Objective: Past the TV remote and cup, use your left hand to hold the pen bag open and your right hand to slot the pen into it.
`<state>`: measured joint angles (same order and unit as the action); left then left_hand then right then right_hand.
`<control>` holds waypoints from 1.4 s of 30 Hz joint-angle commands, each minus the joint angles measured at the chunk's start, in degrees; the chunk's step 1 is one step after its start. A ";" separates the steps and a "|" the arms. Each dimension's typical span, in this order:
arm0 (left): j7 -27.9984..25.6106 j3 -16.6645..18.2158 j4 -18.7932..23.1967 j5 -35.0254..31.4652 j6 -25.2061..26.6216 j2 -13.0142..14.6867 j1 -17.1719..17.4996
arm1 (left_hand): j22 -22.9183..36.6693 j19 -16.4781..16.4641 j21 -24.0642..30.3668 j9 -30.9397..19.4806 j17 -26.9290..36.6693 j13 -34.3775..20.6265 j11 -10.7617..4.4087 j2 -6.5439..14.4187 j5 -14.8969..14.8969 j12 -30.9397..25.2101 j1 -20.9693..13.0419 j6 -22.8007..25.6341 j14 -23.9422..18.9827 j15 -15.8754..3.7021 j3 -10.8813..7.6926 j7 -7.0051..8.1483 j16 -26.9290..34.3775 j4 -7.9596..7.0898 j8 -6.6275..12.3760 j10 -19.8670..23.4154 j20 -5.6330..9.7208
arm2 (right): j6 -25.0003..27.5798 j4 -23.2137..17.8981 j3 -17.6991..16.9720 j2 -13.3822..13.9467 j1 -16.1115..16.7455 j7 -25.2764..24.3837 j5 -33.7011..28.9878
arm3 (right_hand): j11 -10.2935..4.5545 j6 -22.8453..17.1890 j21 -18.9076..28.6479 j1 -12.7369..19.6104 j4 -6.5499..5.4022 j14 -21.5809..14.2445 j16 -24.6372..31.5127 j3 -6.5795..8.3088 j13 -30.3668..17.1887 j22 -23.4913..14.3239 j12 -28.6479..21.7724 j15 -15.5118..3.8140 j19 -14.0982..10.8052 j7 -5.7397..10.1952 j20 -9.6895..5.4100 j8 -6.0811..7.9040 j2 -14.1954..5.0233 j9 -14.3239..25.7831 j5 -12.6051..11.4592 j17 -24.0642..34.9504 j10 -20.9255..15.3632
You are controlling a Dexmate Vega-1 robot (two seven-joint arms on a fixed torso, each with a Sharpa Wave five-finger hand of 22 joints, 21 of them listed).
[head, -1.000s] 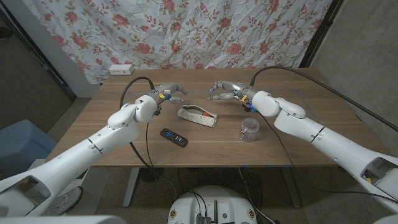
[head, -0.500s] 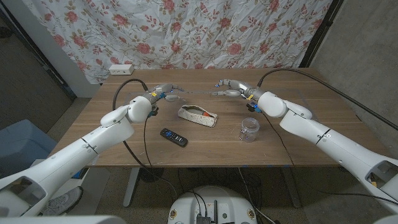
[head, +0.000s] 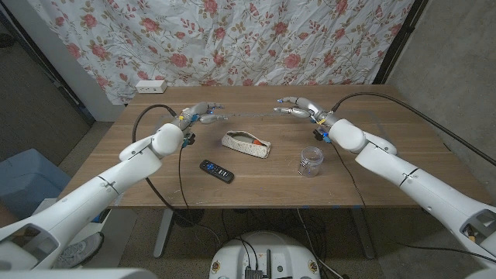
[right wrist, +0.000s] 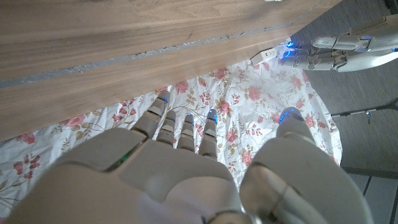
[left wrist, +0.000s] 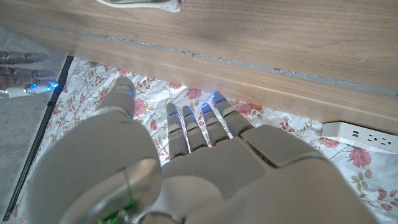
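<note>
Here the pen bag [head: 247, 144] lies mid-table on the wooden table [head: 387, 167], pale with a reddish mark showing along its top; whether the pen is in it or on it cannot be told. The TV remote [head: 217, 170] sits just in front of the bag, toward the robot, slightly angled. The clear cup [head: 311, 162] stands upright to the robot's right of the bag, apart from it.

The left hand [head: 203, 115] hovers above the far left part of the table, beyond the bag and clear of it, fingers [left wrist: 189, 124] stretched out straight and close together, holding nothing. The left wrist view shows them extended over the table with the floral curtain [head: 232, 39] behind them.

The right hand [head: 297, 108] hovers over the far side opposite, fingers [right wrist: 186, 130] likewise extended and slightly apart, empty. The two hands point toward each other, well apart, with the bag nearer the robot between them.

A white power strip [head: 151, 86] rests at the table's far left corner.
</note>
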<state>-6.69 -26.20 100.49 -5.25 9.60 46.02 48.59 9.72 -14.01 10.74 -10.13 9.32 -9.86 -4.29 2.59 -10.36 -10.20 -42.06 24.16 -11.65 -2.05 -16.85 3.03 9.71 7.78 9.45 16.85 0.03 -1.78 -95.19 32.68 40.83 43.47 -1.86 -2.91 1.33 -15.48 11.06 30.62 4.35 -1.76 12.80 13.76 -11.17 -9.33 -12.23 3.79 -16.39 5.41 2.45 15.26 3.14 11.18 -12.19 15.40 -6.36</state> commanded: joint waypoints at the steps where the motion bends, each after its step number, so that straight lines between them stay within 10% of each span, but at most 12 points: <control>1: -3.97 1.99 -5.33 7.25 -8.14 -1.15 1.08 | 0.20 0.64 -0.22 0.07 0.20 -0.17 -0.11 0.38 0.18 -0.08 0.96 -1.15 0.54 -1.41 0.18 -0.15 0.06 -0.02 0.12 -0.46 0.01 | -3.73 1.54 -3.01 -0.38 3.41 -3.24 6.40 | -0.63 0.04 0.27 -0.78 0.28 -0.23 0.48 0.12 -0.10 -0.18 -0.29 -0.20 -0.80 0.57 -0.17 -0.35 -0.09 -0.10 0.21 -0.12 -0.70; 42: -8.14 2.58 -26.06 25.87 -26.12 -18.43 -1.95 | 0.12 3.89 -0.46 0.12 0.44 -0.12 0.88 4.08 0.30 0.15 6.37 -6.51 4.14 -0.65 0.44 -1.75 0.05 -1.81 0.26 -4.33 0.97 | -14.07 17.82 -7.77 -7.95 3.29 -1.03 26.32 | -1.20 3.32 -0.63 -7.59 -2.09 -1.85 0.53 -1.26 0.51 -0.19 0.60 -2.97 -1.07 -1.63 -1.90 -4.26 -3.39 -0.79 1.65 -1.12 -3.33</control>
<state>-14.53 -23.25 79.75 17.39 -11.75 31.54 47.47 9.72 -10.82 10.28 -9.87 9.48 -9.88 -3.56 6.55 -10.14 -10.20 -36.65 18.38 -7.81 -2.17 -16.26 1.41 9.71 6.52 9.47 13.04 0.91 -14.36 -81.18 25.35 34.63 47.43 -3.71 19.82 0.08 -12.43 10.59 23.71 2.59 -3.79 13.67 12.35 -10.65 -9.34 -11.86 1.11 -17.88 3.78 0.49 11.19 -0.12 10.39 -10.58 14.10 -9.82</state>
